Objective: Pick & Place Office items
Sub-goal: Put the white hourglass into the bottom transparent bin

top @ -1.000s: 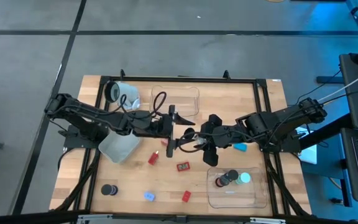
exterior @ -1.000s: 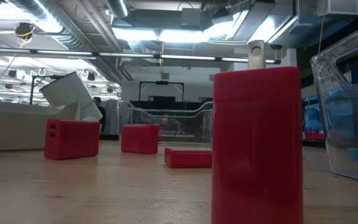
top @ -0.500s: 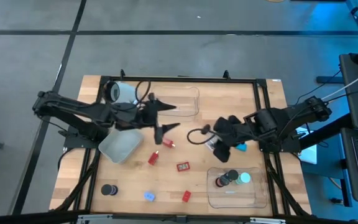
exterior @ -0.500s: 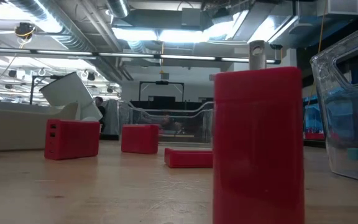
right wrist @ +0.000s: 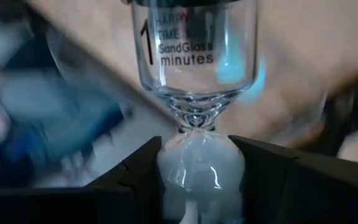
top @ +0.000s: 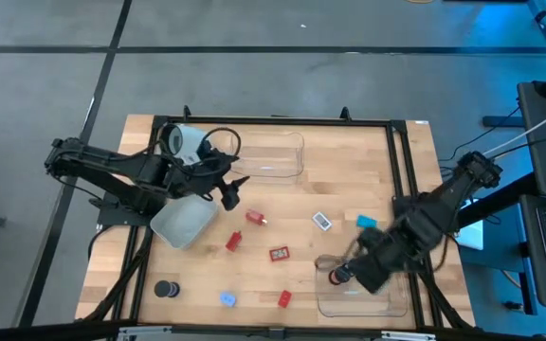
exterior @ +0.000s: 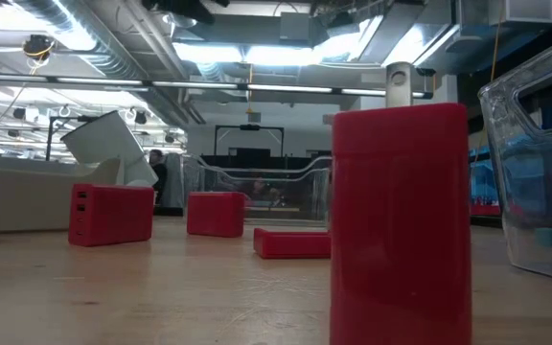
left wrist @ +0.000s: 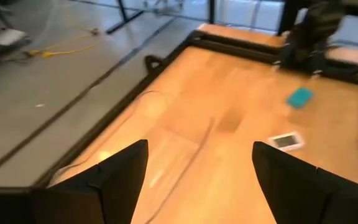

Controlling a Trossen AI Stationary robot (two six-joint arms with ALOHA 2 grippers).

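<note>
My right gripper (top: 342,275) is over the clear tray (top: 387,301) at the table's near right and is shut on a clear sand timer (right wrist: 194,56) printed "SandGlass minutes". My left gripper (top: 232,190) is open and empty, above the table's left middle (left wrist: 201,163). Red blocks (top: 254,218), (top: 233,241), (top: 279,254), (top: 282,297) lie on the wood. So do a blue piece (top: 227,299), a black puck (top: 166,289), a white-blue rectangle (top: 322,221) and a teal piece (top: 366,222). My right gripper pinches the sand timer by the white-filled bulb (right wrist: 199,163), just below its narrow neck, between its two fingers (right wrist: 132,186). The fingers lie across the timer. The printed bulb stands out beyond them. It is held well clear of the tray.
A second clear tray (top: 275,154) sits at the far middle, and a tilted one (top: 183,224) lies by the left arm, next to a white-grey cylinder (top: 184,141). The near-right tray holds pucks, hidden by my right gripper. A black frame (top: 401,161) edges the table.
The two grippers stood close together at the table's middle. My left gripper drew back toward the left and far side. My right gripper swung toward the near right tray. The white-blue rectangle now shows where they met.
</note>
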